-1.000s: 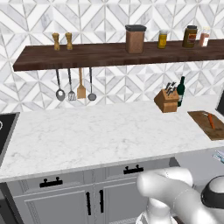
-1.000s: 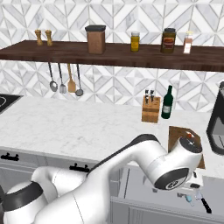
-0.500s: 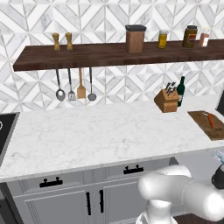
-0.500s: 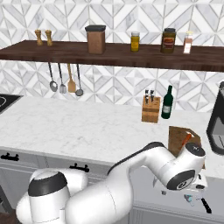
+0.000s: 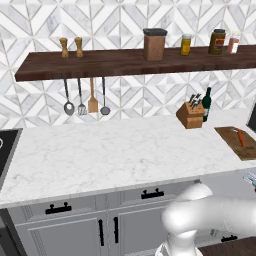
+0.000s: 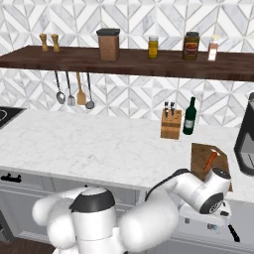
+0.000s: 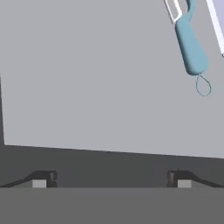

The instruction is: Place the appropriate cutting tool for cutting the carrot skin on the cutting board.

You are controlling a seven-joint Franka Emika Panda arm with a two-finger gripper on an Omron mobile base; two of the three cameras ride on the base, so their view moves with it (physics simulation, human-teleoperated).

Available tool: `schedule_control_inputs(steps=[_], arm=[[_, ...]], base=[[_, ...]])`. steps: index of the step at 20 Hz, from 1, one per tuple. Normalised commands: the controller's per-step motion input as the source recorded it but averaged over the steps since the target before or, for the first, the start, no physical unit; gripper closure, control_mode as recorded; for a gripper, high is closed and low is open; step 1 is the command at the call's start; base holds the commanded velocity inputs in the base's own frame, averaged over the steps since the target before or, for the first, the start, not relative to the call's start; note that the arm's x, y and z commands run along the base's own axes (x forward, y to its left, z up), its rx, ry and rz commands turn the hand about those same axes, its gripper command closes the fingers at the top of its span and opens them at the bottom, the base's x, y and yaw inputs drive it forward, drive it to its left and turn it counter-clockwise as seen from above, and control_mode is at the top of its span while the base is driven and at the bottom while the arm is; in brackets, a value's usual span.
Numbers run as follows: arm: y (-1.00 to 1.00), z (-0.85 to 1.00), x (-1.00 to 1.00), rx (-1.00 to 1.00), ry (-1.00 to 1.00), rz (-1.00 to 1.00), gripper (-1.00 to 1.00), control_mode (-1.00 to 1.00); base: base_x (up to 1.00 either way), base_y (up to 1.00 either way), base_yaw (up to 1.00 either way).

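Observation:
The dark-brown cutting board (image 5: 231,141) lies at the counter's right end, with the small orange carrot (image 5: 241,137) on it. From the other side the cutting board (image 6: 200,155) and the carrot (image 6: 212,159) sit just behind my white hand. My gripper (image 7: 111,179) is open over the grey floor of an open drawer (image 7: 87,78), nothing between its fingertips. A peeler with a teal handle (image 7: 190,46) and a metal blade lies in the drawer, ahead of the gripper and off to the right, apart from the fingertips.
A tan knife block (image 5: 190,114) and a dark bottle (image 5: 206,103) stand at the back of the counter. A black coffee machine (image 6: 245,144) is right of the board. Utensils (image 5: 82,102) hang under the shelf (image 5: 125,62) of jars. Cabinet fronts (image 5: 105,225) run below the counter.
The arm has swung further right and down toward the open drawer beneath the board. The gripper stays open. Board, carrot and counter items have not moved.

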Motion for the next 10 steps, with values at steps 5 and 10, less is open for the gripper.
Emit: schedule_control_inputs(steps=[5,10], arm=[[-0.13,-0.62,0.23,0.08,0.07,-0.03,-1.00,-1.00],[0.00,-0.68,-0.10,0.01,0.04,0.00,-1.00,-1.00]], base=[[0.00,0.00,0.00],[0.00,0.00,0.00]])
